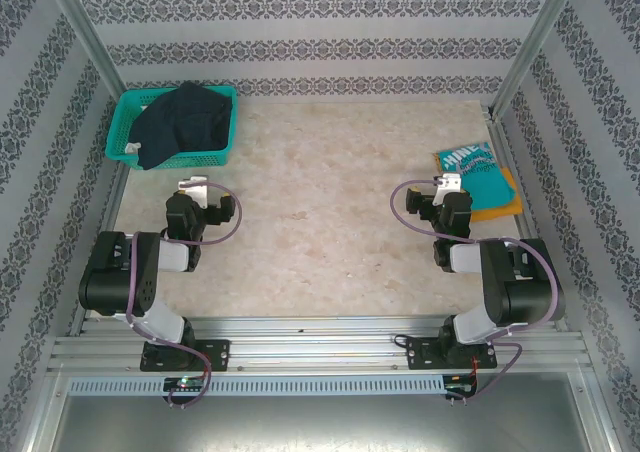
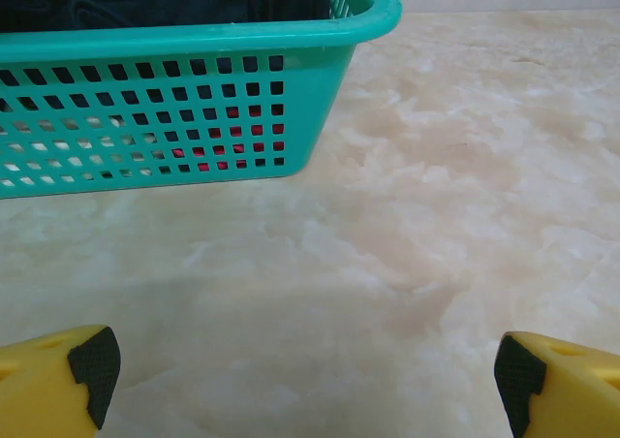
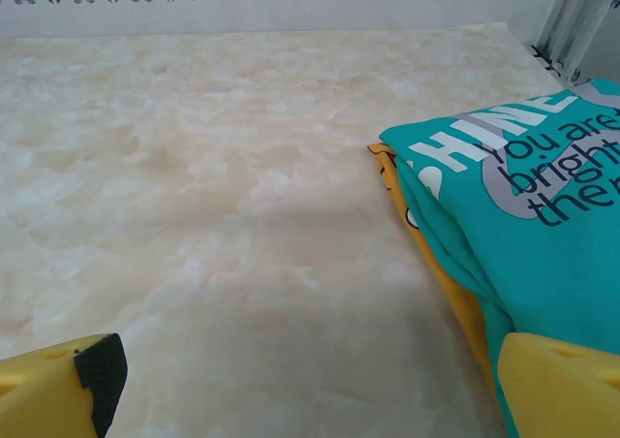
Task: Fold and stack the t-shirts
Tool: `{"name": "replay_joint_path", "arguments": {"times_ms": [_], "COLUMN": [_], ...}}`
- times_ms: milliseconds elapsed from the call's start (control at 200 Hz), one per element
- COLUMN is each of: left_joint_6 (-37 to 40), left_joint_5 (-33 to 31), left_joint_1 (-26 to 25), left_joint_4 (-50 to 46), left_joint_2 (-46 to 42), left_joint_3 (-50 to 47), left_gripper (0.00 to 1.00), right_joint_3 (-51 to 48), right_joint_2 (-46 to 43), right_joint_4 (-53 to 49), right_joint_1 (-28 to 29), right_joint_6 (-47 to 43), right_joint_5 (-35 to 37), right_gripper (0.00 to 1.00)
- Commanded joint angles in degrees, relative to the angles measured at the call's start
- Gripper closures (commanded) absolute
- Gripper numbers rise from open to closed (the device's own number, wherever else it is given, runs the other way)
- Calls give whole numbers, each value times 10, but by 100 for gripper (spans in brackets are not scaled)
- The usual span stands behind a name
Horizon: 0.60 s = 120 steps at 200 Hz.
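Both wide, empty: left claw (image 2: pixel 305 370), right claw (image 3: pixel 305 375). Orange shirt (image 1: pixel 500 210) mostly hidden under teal shirt (image 3: pixel 542 254); navy shirt (image 1: pixel 185 122) overfills basket (image 2: pixel 145 118).

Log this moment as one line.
left gripper open | right gripper open | teal t-shirt on orange t-shirt | navy t-shirt in basket

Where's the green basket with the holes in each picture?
Top external: the basket sits at the far left corner of the marbled tabletop, with a navy shirt heaped in it.
Left wrist: the basket is at the upper left, seen from its side.
Right wrist: this camera faces the teal shirt on the right.
Shared landmark: the marbled tabletop runs through all three.
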Motion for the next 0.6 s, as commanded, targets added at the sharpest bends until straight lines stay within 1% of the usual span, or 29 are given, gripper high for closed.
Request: {"name": "replay_joint_path", "arguments": {"times_ms": [0,410,465,595], "left_joint_6": [-4,-4,-8,-8], "left_joint_5": [5,4,-11,-12], "left_joint_1": [3,3,3,3], "left_joint_4": [-1,-1,-1,0], "left_joint_2": [-3,-3,-4,-4], "left_joint_3": [-4,-4,-4,-4], "left_gripper": [0,0,0,0], "right_joint_3": [5,5,6,6], "right_joint_2": [-2,-3,-2,-2], "right_joint_4": [9,9,8,8], "right_joint_1": [6,6,6,5], "right_joint_6": [-9,-9,-9,-8], "right_joint_5": [5,5,4,3], "right_gripper": [2,2,2,2]}}
